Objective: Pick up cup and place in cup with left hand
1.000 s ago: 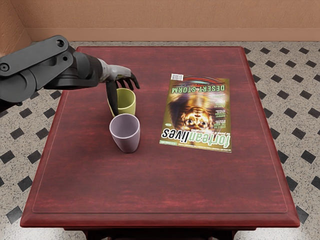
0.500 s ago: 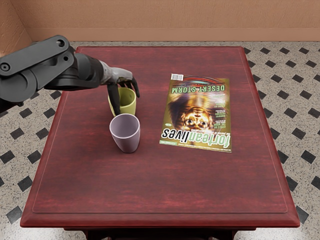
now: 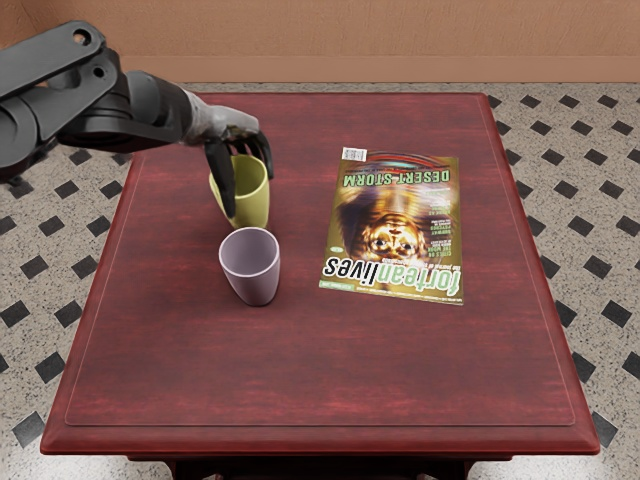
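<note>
My left hand (image 3: 247, 186) has its fingers closed around the yellow-green cup (image 3: 253, 207), thumb on the near left side and the other fingers at the far right side of the rim. That cup is upright or slightly tilted and appears to hang a little above the table. Just in front of it the pale lilac cup (image 3: 252, 270) stands upright on the table, its mouth facing up. Where the held cup's base is, the lilac rim lies close by in the picture.
To the right of both cups a magazine (image 3: 392, 228) lies flat on the dark red table (image 3: 330, 370). The left arm reaches in over the table's far left edge.
The hand has curled onto the yellow-green cup, and the cup has risen slightly with it, shifting a bit left. The forearm has moved up and left. The lilac cup is unmoved.
</note>
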Controlling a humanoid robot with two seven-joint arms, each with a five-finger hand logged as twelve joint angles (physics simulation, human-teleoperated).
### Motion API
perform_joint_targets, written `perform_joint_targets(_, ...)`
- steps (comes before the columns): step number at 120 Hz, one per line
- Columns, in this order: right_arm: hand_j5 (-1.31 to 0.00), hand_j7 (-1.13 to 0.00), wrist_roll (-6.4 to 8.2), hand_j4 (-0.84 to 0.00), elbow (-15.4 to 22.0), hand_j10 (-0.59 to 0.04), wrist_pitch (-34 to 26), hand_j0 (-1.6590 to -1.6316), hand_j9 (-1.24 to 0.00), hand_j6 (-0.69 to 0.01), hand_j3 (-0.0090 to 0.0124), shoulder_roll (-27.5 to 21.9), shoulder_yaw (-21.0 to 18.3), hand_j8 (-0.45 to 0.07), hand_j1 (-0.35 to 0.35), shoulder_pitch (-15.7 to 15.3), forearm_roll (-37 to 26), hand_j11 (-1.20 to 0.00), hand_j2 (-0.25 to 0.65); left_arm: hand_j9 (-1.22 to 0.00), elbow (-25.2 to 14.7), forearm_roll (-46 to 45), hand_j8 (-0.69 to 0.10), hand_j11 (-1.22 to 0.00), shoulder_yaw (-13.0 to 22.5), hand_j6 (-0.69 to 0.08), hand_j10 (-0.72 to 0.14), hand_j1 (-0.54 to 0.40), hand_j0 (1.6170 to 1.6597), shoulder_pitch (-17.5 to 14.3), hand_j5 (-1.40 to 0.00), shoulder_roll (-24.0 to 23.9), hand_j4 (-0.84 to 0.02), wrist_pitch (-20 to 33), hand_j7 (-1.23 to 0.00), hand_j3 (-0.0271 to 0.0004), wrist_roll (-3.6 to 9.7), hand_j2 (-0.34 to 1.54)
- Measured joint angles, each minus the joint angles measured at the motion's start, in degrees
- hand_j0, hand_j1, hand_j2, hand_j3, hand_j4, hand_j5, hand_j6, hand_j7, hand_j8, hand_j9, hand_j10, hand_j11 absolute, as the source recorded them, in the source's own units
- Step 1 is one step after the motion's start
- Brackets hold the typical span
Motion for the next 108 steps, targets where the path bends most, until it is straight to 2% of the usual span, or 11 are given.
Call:
perform_joint_targets(30, 0.00, 0.00, 0.00, 0.000, 0.06, 0.000, 0.08, -1.6581, 0.00, 0.000, 0.0000, 0.00, 0.00, 0.000, -0.349, 0.00, 0.00, 0.00, 0.000, -0.86, -0.08, -3.35, -0.328, -0.82, 0.05, -0.306, -0.395, -0.164, 1.6553, -4.16, -0.89, 2.04, -0.546, -2.07, -0.86, 0.0000, 0.02, 0.55)
perform_joint_targets(32, 0.00, 0.00, 0.00, 0.000, 0.06, 0.000, 0.08, -1.6581, 0.00, 0.000, 0.0000, 0.00, 0.00, 0.000, -0.349, 0.00, 0.00, 0.00, 0.000, -0.86, -0.09, -3.63, -0.285, -0.82, 0.06, -0.308, -0.393, -0.162, 1.6553, -4.59, -0.89, 2.11, -0.551, -2.26, -0.86, 0.0000, 0.02, 0.56)
perform_joint_targets(34, 0.00, 0.00, 0.00, 0.000, 0.07, 0.000, 0.08, -1.6581, 0.00, 0.000, 0.0000, 0.00, 0.00, 0.000, -0.349, 0.00, 0.00, 0.00, 0.000, -0.86, -0.09, -3.94, -0.328, -0.82, 0.06, -0.309, -0.392, -0.163, 1.6553, -4.82, -0.89, 2.13, -0.552, -2.36, -0.86, 0.0000, 0.02, 0.57)
perform_joint_targets(35, 0.00, 0.00, 0.00, 0.000, 0.07, 0.000, 0.08, -1.6581, 0.00, 0.000, 0.0000, 0.00, 0.00, 0.000, -0.349, 0.00, 0.00, 0.00, 0.000, -0.86, -0.09, -4.10, -0.283, -0.82, 0.05, -0.315, -0.394, -0.162, 1.6553, -4.88, -0.89, 2.14, -0.555, -2.41, -0.86, 0.0000, 0.02, 0.57)
perform_joint_targets(38, 0.00, 0.00, 0.00, 0.000, 0.07, 0.000, 0.08, -1.6581, 0.00, 0.000, 0.0000, 0.00, 0.00, 0.000, -0.349, 0.00, 0.00, 0.00, 0.000, -0.86, -0.11, -4.62, -0.324, -0.82, 0.06, -0.310, -0.393, -0.161, 1.6553, -5.37, -0.90, 2.14, -0.551, -2.60, -0.86, 0.0000, 0.02, 0.56)
perform_joint_targets(39, 0.00, 0.00, 0.00, 0.000, 0.07, 0.000, 0.08, -1.6581, 0.00, 0.000, 0.0000, 0.00, -0.01, 0.000, -0.349, 0.00, 0.00, 0.00, 0.000, -0.86, -0.12, -4.77, -0.273, -0.82, 0.06, -0.315, -0.394, -0.160, 1.6553, -5.46, -0.90, 2.14, -0.554, -2.67, -0.86, 0.0000, 0.02, 0.57)
perform_joint_targets(46, 0.00, 0.00, 0.00, 0.000, 0.08, 0.000, 0.08, -1.6581, 0.00, -0.001, 0.0000, 0.00, -0.01, 0.000, -0.349, 0.00, -0.01, 0.00, 0.000, -0.88, -0.17, -5.75, -0.333, -0.82, 0.01, -0.315, -0.394, -0.157, 1.6553, -6.24, -0.91, 2.48, -0.560, -3.31, -0.87, 0.0000, 0.04, 0.58)
perform_joint_targets(66, 0.00, 0.00, 0.00, 0.000, 0.09, 0.000, 0.09, -1.6581, 0.00, -0.001, 0.0000, 0.00, -0.01, 0.000, -0.349, 0.00, -0.02, 0.00, 0.000, -0.90, -0.80, -8.74, -0.380, -0.84, 0.06, -0.352, -0.440, -0.151, 1.6554, -6.88, -0.90, 3.79, -0.598, -4.51, -0.87, 0.0000, 0.03, 0.66)
perform_joint_targets(80, 0.00, 0.00, -0.01, 0.000, 0.10, 0.000, 0.12, -1.6581, 0.00, -0.001, 0.0000, 0.00, -0.01, 0.000, -0.349, 0.00, -0.06, 0.00, 0.000, -0.93, -1.94, -10.24, -0.340, -0.85, 0.09, -0.334, -0.425, -0.150, 1.6559, -7.74, -0.96, 5.13, -0.573, -4.99, -0.91, 0.0001, 0.09, 0.64)
perform_joint_targets(99, 0.00, 0.00, -0.04, 0.000, 0.22, 0.000, 0.16, -1.6581, 0.00, -0.001, 0.0000, 0.00, -0.01, 0.000, -0.349, 0.00, -0.08, 0.00, 0.000, -0.92, -2.61, -12.63, -0.403, -0.86, 0.22, -0.335, -0.465, -0.143, 1.6564, -8.50, -0.94, 5.63, -0.589, -4.91, -0.90, 0.0001, 0.05, 0.61)
perform_joint_targets(108, 0.00, 0.00, -0.03, 0.000, 0.24, 0.000, 0.16, -1.6581, 0.00, -0.001, 0.0000, 0.00, -0.01, 0.000, -0.349, 0.00, -0.09, 0.00, 0.000, -0.91, -2.83, -13.66, -0.434, -0.86, 0.24, -0.357, -0.466, -0.172, 1.6567, -8.64, -0.93, 5.66, -0.600, -4.86, -0.90, 0.0000, 0.03, 0.73)
